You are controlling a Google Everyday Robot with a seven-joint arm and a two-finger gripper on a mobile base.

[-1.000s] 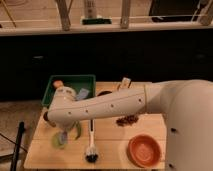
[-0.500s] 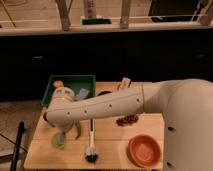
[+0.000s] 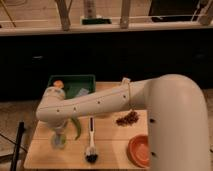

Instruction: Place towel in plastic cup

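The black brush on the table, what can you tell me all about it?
The brush is long and thin, lying flat on the wooden table. Its pale handle points away toward the green bin, and its dark bristly head sits near the table's front edge. A green bendy thing lies just to its left, and the orange bowl sits off to its right. Nothing holds it. The robot's gripper hangs at the left, over the plastic cup.

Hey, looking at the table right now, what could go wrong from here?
The claw hangs low over the small translucent light-green plastic cup near the wooden table's front-left edge; a nudge could tip it. The white arm hides what lies under it. The black-bristled brush lies close beside the cup.
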